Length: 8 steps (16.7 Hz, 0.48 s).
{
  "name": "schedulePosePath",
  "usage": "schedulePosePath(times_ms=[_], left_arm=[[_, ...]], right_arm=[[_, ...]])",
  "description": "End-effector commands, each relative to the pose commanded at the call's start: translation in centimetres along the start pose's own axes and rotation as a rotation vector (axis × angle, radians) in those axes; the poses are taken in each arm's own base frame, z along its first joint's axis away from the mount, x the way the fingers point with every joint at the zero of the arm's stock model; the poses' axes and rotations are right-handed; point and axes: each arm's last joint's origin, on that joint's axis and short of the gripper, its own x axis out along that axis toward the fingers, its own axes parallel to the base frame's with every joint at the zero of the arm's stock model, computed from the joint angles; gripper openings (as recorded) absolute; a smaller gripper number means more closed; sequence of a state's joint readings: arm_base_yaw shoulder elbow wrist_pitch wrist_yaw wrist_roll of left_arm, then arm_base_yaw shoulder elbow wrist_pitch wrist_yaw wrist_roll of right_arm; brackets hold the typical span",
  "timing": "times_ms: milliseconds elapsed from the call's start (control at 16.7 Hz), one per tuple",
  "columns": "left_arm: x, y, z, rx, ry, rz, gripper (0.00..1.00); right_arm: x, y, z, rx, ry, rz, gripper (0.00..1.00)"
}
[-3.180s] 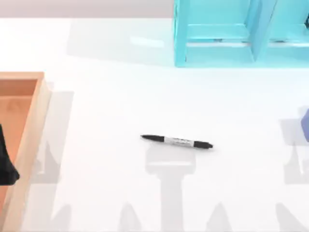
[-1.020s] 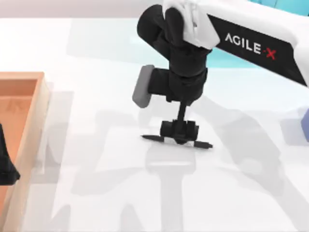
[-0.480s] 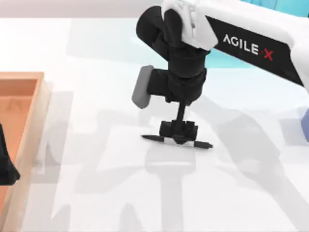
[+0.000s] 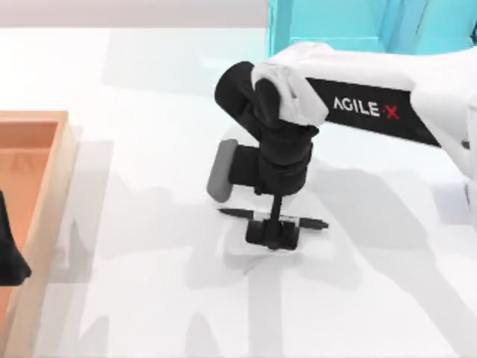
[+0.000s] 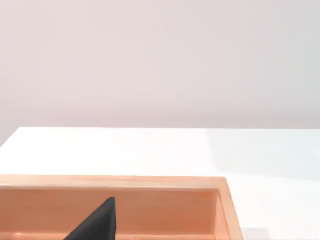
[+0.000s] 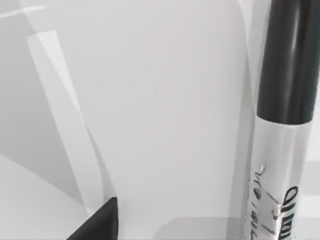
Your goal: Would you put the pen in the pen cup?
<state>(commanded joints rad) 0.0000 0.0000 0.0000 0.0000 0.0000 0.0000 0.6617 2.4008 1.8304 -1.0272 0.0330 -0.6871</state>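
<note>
The right gripper [image 4: 273, 233] covers the pen's [image 4: 237, 213] middle, grip unclear.

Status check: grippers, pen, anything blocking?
Right gripper down over the pen's middle, grip unconfirmed. Pen flat on the table. Left gripper parked over the wooden tray. Nothing near the pen.
</note>
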Motion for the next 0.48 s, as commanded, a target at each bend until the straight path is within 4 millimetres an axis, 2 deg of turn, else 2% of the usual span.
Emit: schedulePosePath(times_ms=[120,300,480], left_arm=[[0.00,0.00,0.00,0.000,0.000,0.000,1.00],[0.00,0.00,0.00,0.000,0.000,0.000,1.00],[0.00,0.00,0.00,0.000,0.000,0.000,1.00]], right_arm=[[0.95,0.12,-0.13,0.000,0.004,0.003,1.00],[0.97,0.12,-0.13,0.000,0.004,0.003,1.00],[0.97,0.12,-0.13,0.000,0.004,0.003,0.77]])
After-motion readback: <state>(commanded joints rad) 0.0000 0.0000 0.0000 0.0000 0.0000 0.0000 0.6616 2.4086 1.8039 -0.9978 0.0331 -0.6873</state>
